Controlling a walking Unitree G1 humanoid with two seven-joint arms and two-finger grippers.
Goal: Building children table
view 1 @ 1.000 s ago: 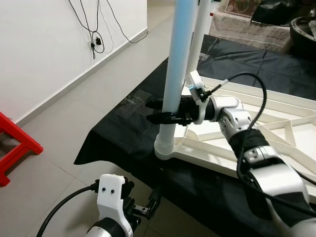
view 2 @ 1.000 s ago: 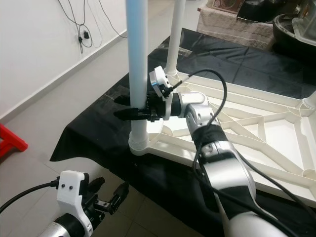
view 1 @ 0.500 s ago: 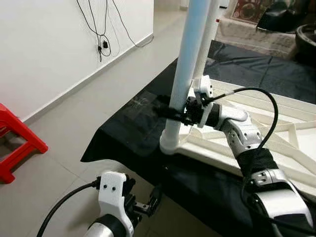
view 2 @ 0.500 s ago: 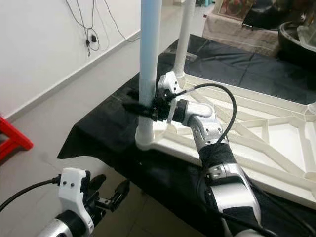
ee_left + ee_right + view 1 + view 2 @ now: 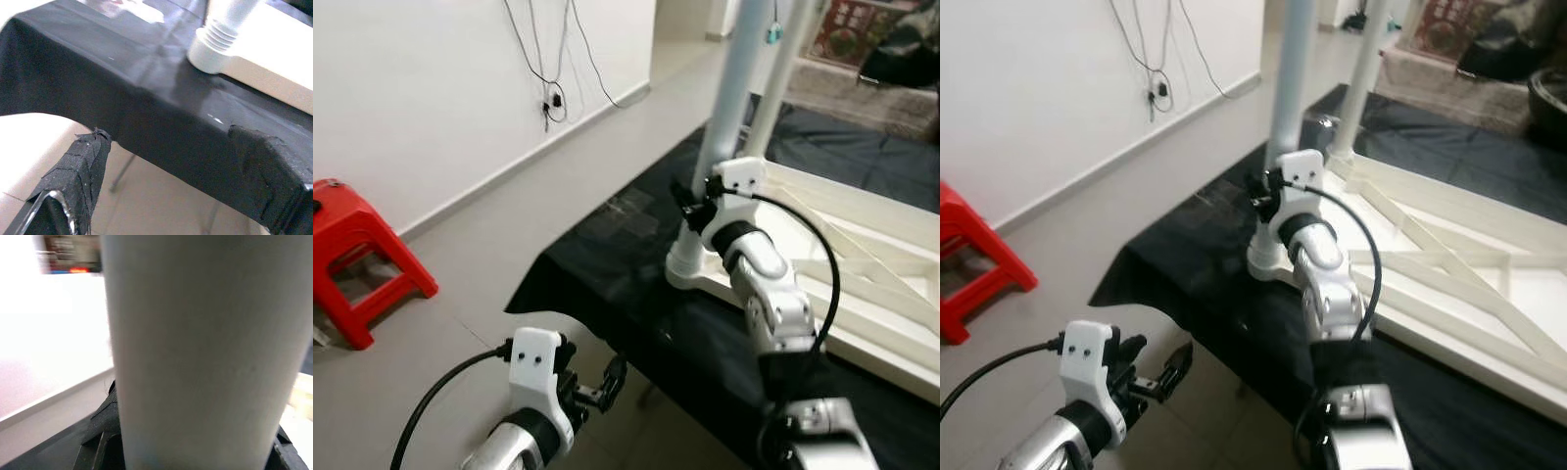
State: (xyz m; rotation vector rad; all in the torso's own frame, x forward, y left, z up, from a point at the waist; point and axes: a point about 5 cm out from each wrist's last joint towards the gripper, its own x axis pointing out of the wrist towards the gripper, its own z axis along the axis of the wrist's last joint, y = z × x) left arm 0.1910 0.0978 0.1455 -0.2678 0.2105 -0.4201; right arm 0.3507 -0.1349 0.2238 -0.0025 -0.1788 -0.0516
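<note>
Nearest, low on the left, the left gripper (image 5: pixel 597 392) hangs over the pale tiled floor (image 5: pixel 460 264), its 2 black fingers apart and holding nothing. Its wrist view shows their tape-wrapped, rough tips (image 5: pixel 80 161) and, beyond them, the draped edge of the black cloth (image 5: pixel 98 73) and a ribbed white socket (image 5: pixel 215 41) at the corner of the table frame.

Farther in, the upturned white plastic table top (image 5: pixel 862 264) lies on that matte black cloth, its ribbed underside facing up. At its near left corner a smooth, round white leg (image 5: pixel 729 98) stands upright in the socket. The right gripper (image 5: pixel 690 201) reaches across the frame and is clamped around this leg just above the socket; the right wrist view shows the leg (image 5: pixel 205 357) as a plain broad cylinder between 2 black pads.

A 2nd white leg (image 5: pixel 783 69) stands behind. Far left, a glossy red plastic stool (image 5: pixel 357 250) sits by the white wall, where black cables (image 5: pixel 548 88) hang.
</note>
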